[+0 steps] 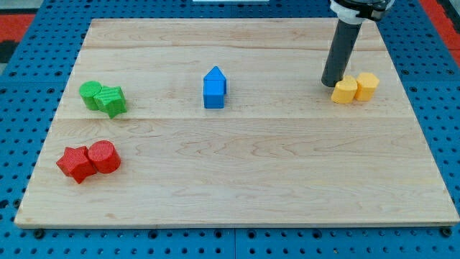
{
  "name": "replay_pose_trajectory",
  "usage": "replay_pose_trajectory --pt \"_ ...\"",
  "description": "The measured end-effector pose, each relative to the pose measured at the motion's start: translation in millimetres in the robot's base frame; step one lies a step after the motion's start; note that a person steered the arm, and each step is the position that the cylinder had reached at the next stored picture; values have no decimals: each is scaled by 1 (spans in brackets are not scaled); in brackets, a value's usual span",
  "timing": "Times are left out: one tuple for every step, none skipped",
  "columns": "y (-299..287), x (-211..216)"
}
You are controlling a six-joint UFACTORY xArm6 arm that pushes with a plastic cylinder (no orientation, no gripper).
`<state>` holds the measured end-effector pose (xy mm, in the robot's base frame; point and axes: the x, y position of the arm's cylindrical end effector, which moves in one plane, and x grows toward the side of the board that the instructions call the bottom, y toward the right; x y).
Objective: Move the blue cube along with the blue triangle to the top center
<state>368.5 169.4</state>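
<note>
The blue cube (213,96) and the blue triangle (215,77) sit touching each other a little left of the board's middle, the triangle on the side toward the view's top. My tip (331,83) is at the view's upper right, far to the right of the blue blocks. It stands just left of two yellow blocks (355,88) and is close to or touching the nearer one.
Two green blocks (103,98) lie together at the view's left. A red star (74,164) and a red cylinder (105,156) lie together at the lower left. The wooden board (237,187) rests on a blue pegboard surface.
</note>
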Motion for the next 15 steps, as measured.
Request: replay_pose_trajectory --pt "0 0" --pt "-21 20" --pt "-73 69" --pt "-175 77" --pt "-229 71" --pt "-204 72" --pt "-197 65" --pt "-197 22" --pt "-185 -6" --pt "-188 -51" --pt "-206 -80" --pt "-224 -75" --pt "-276 -88" --pt "-299 -90" --pt "-292 -92"
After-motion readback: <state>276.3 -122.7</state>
